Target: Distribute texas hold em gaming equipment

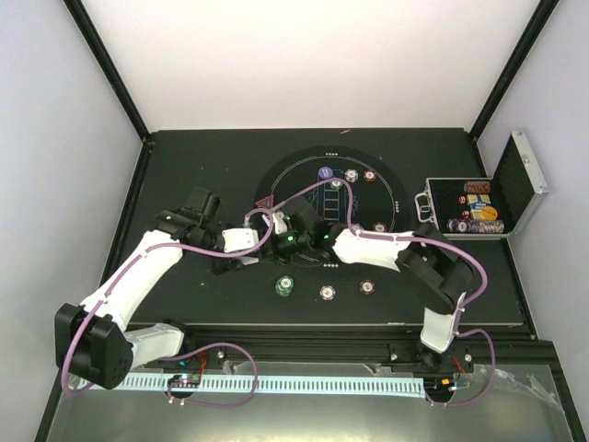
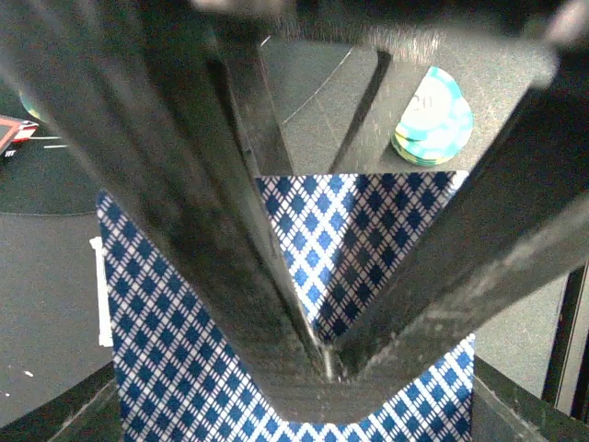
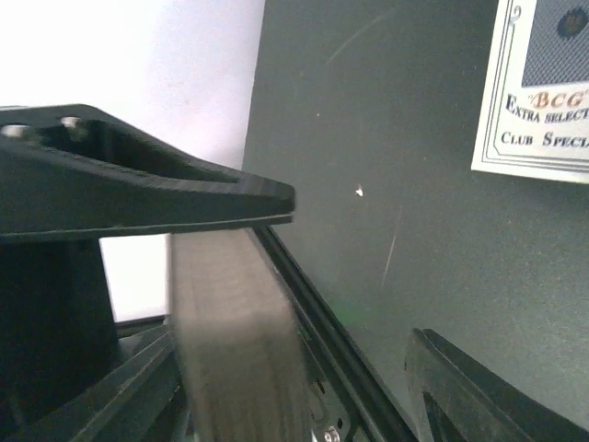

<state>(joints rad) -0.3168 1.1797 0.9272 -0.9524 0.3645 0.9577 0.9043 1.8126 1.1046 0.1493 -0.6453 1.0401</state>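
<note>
Left gripper (image 2: pixel 322 361) was clamped on a card (image 2: pixel 156 331) backed in blue-and-white diamond check. Right gripper's state could not be told.

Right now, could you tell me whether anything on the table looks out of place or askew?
Only one thing: the green chip stack near the left gripper, which is shut on a blue-backed card, sits staggered, its upper chips offset from those beneath. Otherwise nothing stands out.
</note>
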